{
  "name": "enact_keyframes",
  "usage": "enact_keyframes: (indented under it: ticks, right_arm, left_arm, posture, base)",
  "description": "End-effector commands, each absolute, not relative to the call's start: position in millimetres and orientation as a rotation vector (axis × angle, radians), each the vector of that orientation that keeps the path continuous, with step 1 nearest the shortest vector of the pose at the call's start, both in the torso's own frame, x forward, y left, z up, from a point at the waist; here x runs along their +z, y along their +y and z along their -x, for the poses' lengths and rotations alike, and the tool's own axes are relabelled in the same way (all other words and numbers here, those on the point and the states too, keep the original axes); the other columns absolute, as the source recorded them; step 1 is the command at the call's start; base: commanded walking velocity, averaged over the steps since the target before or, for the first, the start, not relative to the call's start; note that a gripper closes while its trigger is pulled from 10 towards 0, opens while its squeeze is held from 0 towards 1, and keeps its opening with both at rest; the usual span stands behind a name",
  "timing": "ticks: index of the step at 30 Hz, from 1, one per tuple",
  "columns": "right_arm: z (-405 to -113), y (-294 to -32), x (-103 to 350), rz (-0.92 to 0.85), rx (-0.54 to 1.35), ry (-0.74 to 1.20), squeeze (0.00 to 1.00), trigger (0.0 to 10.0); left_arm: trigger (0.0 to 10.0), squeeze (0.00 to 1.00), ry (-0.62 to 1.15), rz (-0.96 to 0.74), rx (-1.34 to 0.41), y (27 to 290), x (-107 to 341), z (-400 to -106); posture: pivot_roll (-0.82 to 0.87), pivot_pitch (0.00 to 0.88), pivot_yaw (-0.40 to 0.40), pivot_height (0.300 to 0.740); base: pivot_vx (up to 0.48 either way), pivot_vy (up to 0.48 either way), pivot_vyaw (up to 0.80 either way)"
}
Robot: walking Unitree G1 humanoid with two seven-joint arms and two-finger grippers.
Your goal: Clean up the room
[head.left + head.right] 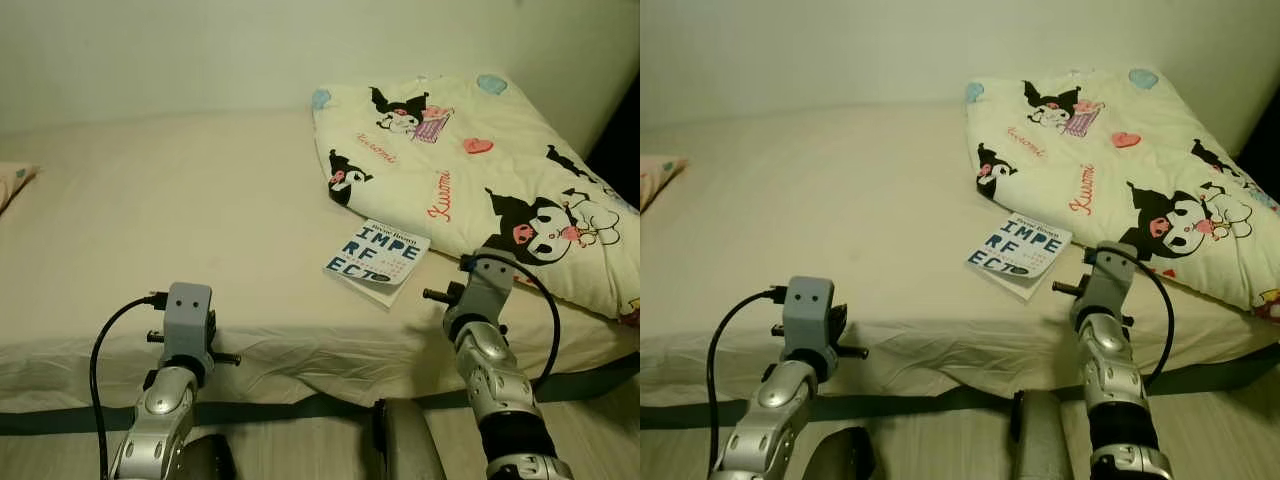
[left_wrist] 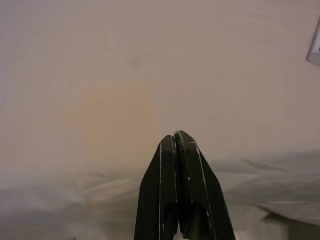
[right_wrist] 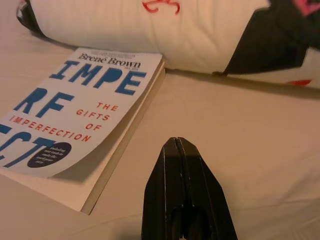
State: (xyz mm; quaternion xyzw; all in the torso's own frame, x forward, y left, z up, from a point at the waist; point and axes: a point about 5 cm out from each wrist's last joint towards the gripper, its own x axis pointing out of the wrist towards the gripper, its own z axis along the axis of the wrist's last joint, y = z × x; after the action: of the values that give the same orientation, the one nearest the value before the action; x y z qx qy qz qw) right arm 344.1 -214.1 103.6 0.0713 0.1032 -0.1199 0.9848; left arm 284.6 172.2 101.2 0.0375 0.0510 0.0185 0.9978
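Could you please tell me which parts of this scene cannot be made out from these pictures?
- Pillow: cut off by the left edge of the eye views, so just a corner shows.
- Blanket: its far right side runs past the eye views' right edge.
- Book: its lower cover is cut off by the right wrist view's edge; the small print in the dark oval is too small to read.
- Left gripper: its fingers block the sheet directly behind them.

A plain pale wall [image 1: 200, 50] runs behind the far edge of my bed [image 1: 180, 210]. At the far left, a corner of a pillow [image 1: 12, 180] peeks in. Below the bed's near edge lies light floor [image 1: 300, 450].
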Motion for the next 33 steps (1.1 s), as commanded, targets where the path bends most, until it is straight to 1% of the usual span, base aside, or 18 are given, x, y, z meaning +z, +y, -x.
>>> enact_keyframes:
  ticks: [1, 3, 6, 7, 8, 10, 11, 15, 18, 19, 23, 24, 25, 27, 30, 33]
  right_arm:
    - [-348, -212, 102, -0.162, -0.223, 0.211, 0.00, 10.0]
    - [-348, -212, 102, -0.162, -0.223, 0.211, 0.00, 10.0]
    - [-356, -209, 108, -0.210, -0.193, 0.192, 0.00, 10.0]
    - [-364, -208, 116, -0.266, -0.172, 0.158, 0.00, 10.0]
    - [-368, -209, 120, -0.287, -0.173, 0.138, 0.71, 10.0]
    - [-370, -210, 123, -0.298, -0.176, 0.125, 0.71, 10.0]
    - [-373, -210, 128, -0.319, -0.171, 0.100, 1.00, 10.0]
    - [-376, -211, 132, -0.342, -0.165, 0.080, 1.00, 10.0]
    - [-378, -214, 133, -0.377, -0.183, 0.082, 1.00, 10.0]
    - [-378, -217, 129, -0.404, -0.209, 0.104, 1.00, 10.0]
    - [-378, -219, 125, -0.426, -0.232, 0.127, 1.00, 10.0]
    - [-378, -220, 121, -0.438, -0.256, 0.162, 1.00, 10.0]
    - [-378, -220, 121, -0.438, -0.256, 0.162, 1.00, 10.0]
    - [-378, -219, 117, -0.474, -0.280, 0.208, 1.00, 10.0]
    - [-378, -219, 116, -0.490, -0.288, 0.219, 1.00, 10.0]
    - [-378, -218, 113, -0.526, -0.293, 0.222, 1.00, 10.0]
  left_arm:
    - [10.0, 0.00, 0.116, -0.097, 0.054, 180, 99, -281]
    - [10.0, 0.00, 0.116, -0.097, 0.054, 180, 99, -281]
    - [10.0, 0.00, 0.089, -0.104, 0.054, 182, 106, -278]
    - [10.0, 0.00, 0.045, -0.097, 0.036, 182, 115, -277]
    - [10.0, 0.00, 0.022, -0.085, 0.037, 184, 120, -277]
    - [10.0, 0.00, 0.008, -0.077, 0.040, 184, 123, -277]
    - [10.0, 0.00, -0.009, -0.076, 0.037, 185, 126, -278]
    - [10.0, 0.00, -0.030, -0.063, 0.023, 185, 131, -277]
    - [10.0, 0.00, -0.057, -0.056, -0.022, 181, 137, -273]
    - [10.0, 0.00, -0.044, -0.066, -0.042, 179, 135, -269]
    - [10.0, 0.00, -0.029, -0.079, -0.049, 180, 133, -266]
    - [10.0, 0.00, -0.017, -0.100, -0.050, 183, 132, -263]
    - [10.0, 0.00, -0.017, -0.100, -0.050, 183, 132, -263]
    - [10.0, 0.00, -0.006, -0.138, -0.047, 191, 135, -258]
    - [10.0, 0.00, -0.003, -0.153, -0.047, 194, 137, -256]
    - [10.0, 0.00, 0.007, -0.199, -0.039, 202, 140, -250]
  posture:
    - [-0.08, 0.223, 0.046, 0.515]
    - [-0.08, 0.223, 0.046, 0.515]
    - [-0.05, 0.242, 0.044, 0.515]
    - [-0.03, 0.252, 0.037, 0.515]
    - [-0.03, 0.264, 0.035, 0.515]
    - [-0.03, 0.264, 0.035, 0.515]
    - [-0.01, 0.282, 0.031, 0.515]
    - [-0.01, 0.292, 0.028, 0.515]
    - [0.02, 0.323, 0.028, 0.515]
    - [0.03, 0.336, 0.034, 0.515]
    - [0.03, 0.336, 0.034, 0.515]
    - [0.07, 0.360, 0.043, 0.515]
    - [0.07, 0.360, 0.043, 0.515]
    - [0.10, 0.385, 0.047, 0.515]
    - [0.10, 0.385, 0.047, 0.515]
    - [0.14, 0.409, 0.055, 0.515]
  base:
    - [0.000, 0.000, 0.00]
    - [0.000, 0.000, 0.00]
    - [0.000, 0.000, 0.00]
    - [0.000, 0.000, 0.00]
    - [0.000, 0.000, 0.00]
    - [0.000, 0.000, 0.00]
    - [0.000, 0.000, 0.00]
    - [0.000, 0.000, 0.00]
    - [0.000, 0.000, 0.00]
    - [0.000, 0.000, 0.00]
    - [0.000, 0.000, 0.00]
    - [0.000, 0.000, 0.00]
    - [0.000, 0.000, 0.00]
    - [0.000, 0.000, 0.00]
    - [0.000, 0.000, 0.00]
    - [0.000, 0.000, 0.00]
